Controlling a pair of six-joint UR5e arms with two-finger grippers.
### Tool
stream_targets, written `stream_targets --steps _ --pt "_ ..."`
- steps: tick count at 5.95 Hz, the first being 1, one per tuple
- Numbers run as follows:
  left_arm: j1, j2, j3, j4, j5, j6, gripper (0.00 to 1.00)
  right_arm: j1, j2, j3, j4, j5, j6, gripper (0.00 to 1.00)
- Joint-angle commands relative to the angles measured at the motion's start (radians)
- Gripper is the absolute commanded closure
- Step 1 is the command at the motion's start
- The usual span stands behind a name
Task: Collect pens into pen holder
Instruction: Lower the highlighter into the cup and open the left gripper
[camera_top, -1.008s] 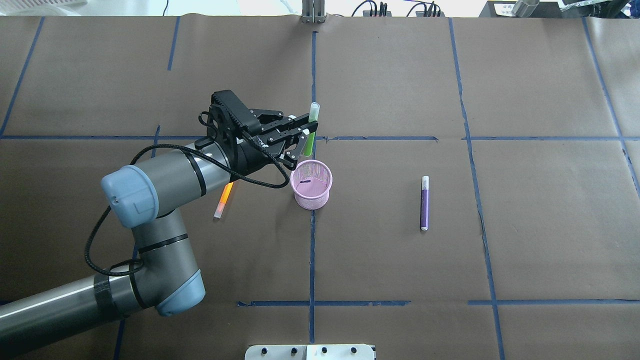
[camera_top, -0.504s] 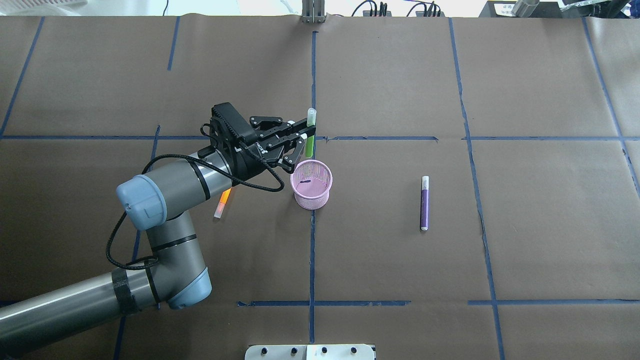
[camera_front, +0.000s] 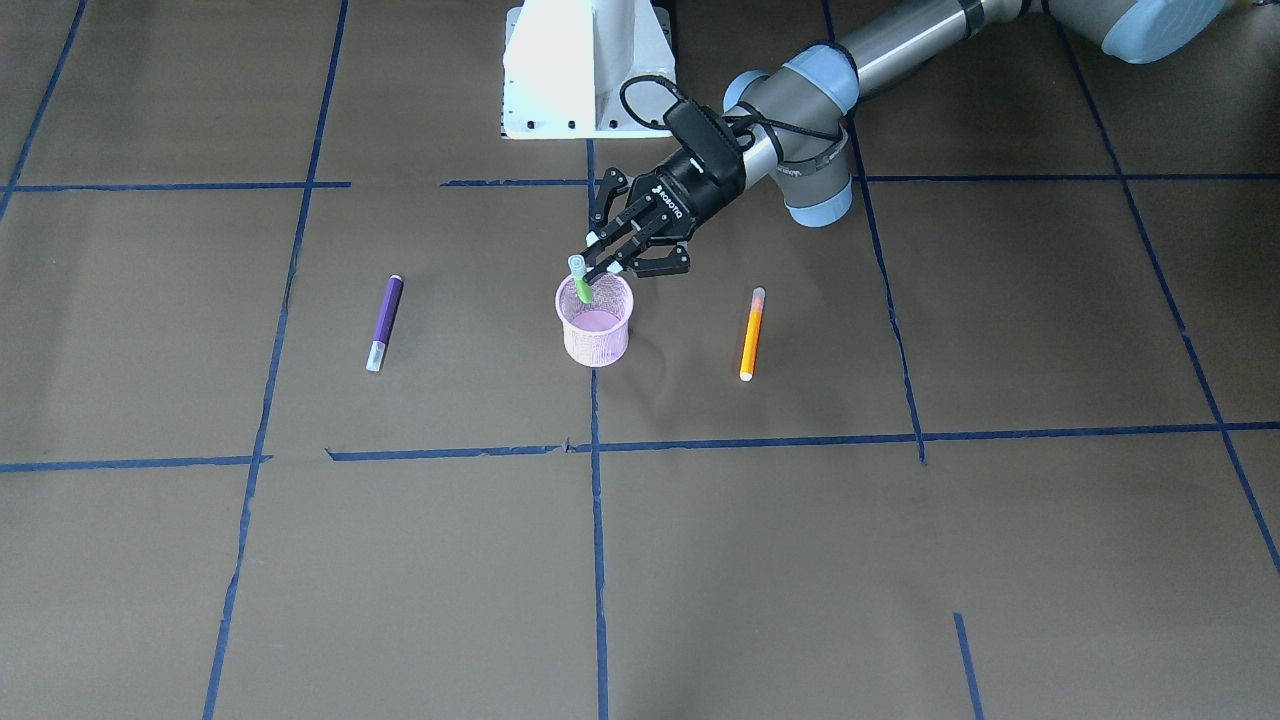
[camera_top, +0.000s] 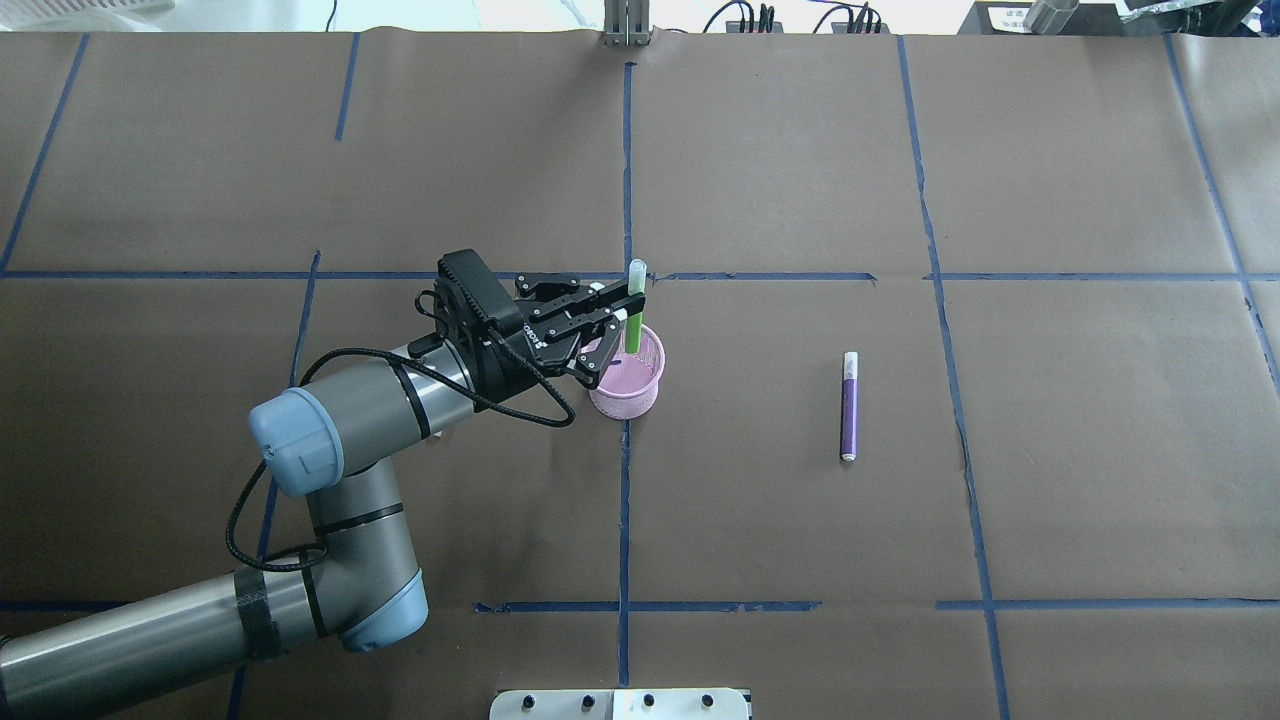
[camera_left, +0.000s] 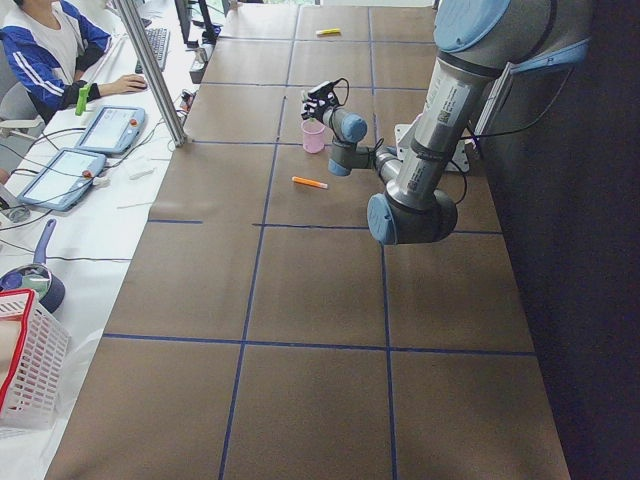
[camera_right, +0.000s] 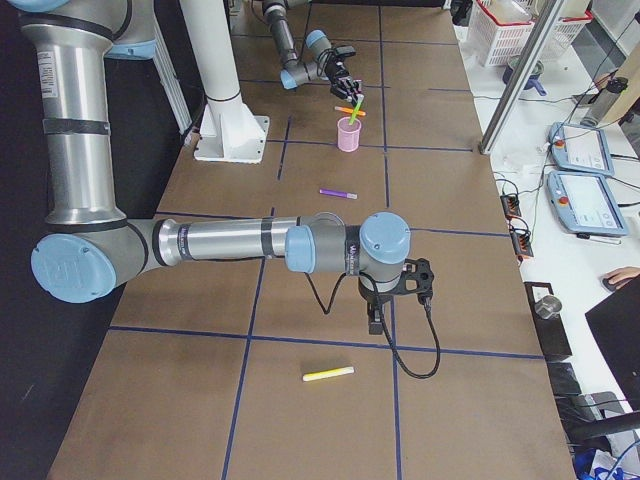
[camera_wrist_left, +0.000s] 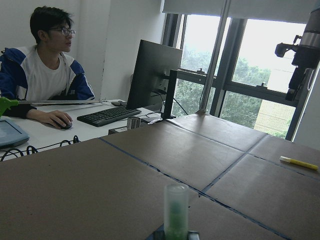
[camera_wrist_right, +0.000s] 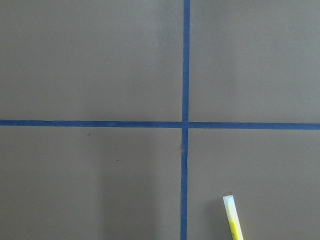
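The left gripper (camera_top: 622, 304) is clamped on the green pen (camera_top: 634, 335), holding it upright with its lower end dipping into the mouth of the pink cup (camera_front: 597, 345). This looks like the drop-in step, and the next move likely calls for a clean release so the pen falls inside the rim. There are one cup and four pens: the green one, an orange pen (camera_front: 751, 335) and a purple pen (camera_top: 848, 405) lying on either side of the cup, and a yellow pen (camera_right: 329, 374) near the right gripper (camera_right: 376, 322), whose state I cannot tell.

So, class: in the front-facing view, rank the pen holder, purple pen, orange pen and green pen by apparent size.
Largest: pink mesh pen holder
Next: purple pen and orange pen, alike
Smallest: green pen, only partly visible
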Motion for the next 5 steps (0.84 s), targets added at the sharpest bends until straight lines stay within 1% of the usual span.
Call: stream_targets --steps 1,3,4,5 --pt "0.015 0.006 0.03 -0.001 0.019 0.0 1.0 0.0 0.0 0.0 0.0 0.0 0.0 0.0" --pt "0.015 0.009 0.04 -0.027 0.041 -0.004 0.97 0.0 0.001 0.0 0.0 0.0 0.0 0.0" --pt "0.017 0.006 0.038 -0.029 0.062 -0.087 0.78 0.0 0.001 0.0 0.0 0.002 0.006 0.0" --pt "0.017 0.009 0.041 -0.027 0.062 -0.106 0.49 0.0 0.001 0.0 0.0 0.002 0.009 0.0"
